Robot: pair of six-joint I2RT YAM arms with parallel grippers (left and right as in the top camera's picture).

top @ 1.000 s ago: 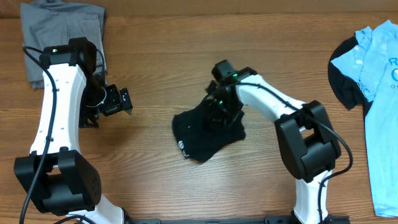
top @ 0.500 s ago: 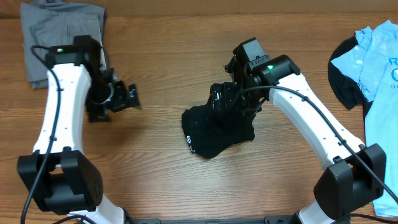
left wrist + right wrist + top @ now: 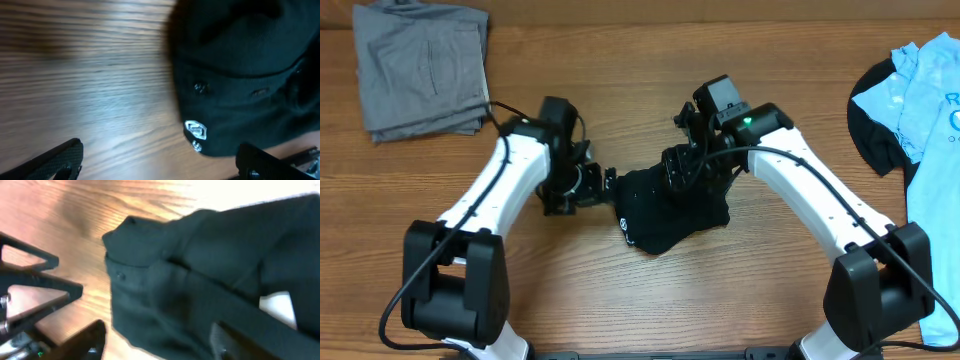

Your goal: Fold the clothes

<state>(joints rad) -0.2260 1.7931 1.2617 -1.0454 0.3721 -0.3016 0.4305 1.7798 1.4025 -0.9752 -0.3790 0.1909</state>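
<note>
- Black shirt (image 3: 670, 215): lies in a crumpled heap on the wooden table (image 3: 620, 80), about mid-width, in front of both arms. A small white logo mark (image 3: 625, 227) shows on its near-left edge.
- Left tool (image 3: 610, 188): low over the table at the left edge of the heap, pointing toward it. In the left wrist view its two fingers (image 3: 60, 160) stand wide apart, one on each side of the frame, so the tool is unclosed and grips nothing. The shirt edge with the logo mark lies just ahead, partly between the finger lines. Contact with the cloth cannot be confirmed.
- Right tool (image 3: 692, 170): positioned on the far side of the heap, directly over the fabric. In the right wrist view its fingers (image 3: 92, 337) are spread, with black cloth filling the space below and between them. No cloth is seen pinched.
- Light blue T-shirt (image 3: 932, 170): spread at the right edge of the table, well apart from the heap. It partly covers another dark garment (image 3: 872, 130).
- Grey trousers (image 3: 420, 65): folded flat at the far-left corner of the table, well apart from both tools.
</note>
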